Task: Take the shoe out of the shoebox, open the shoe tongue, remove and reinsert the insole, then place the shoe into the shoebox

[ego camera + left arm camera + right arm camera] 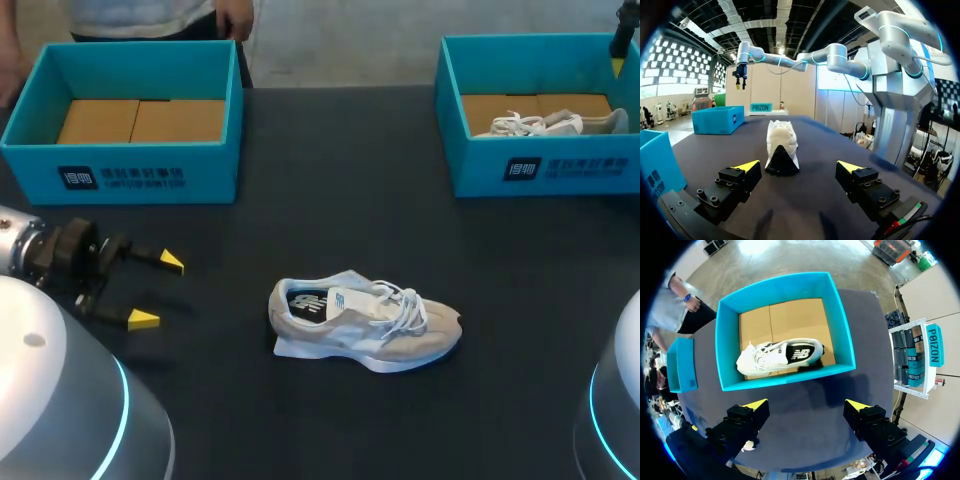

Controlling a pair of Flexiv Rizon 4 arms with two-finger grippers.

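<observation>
Currently, left gripper (157, 291), fingers apart, faces grey-and-white lace-up sneaker (365, 322) at three o'clock; squarely pinching its heel seems wisest.

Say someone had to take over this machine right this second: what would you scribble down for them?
Left gripper: open, holding nothing, low over the table, facing the heel of the shoe on the table.
Right gripper: open, holding nothing, high above the right shoebox, where a second shoe lies.
Done: one shoe is out of its box, mid-table.
Left: probably the tongue, insole out and back in, then the shoe into a box. Whether the insole work has started cannot be told from here.
</observation>
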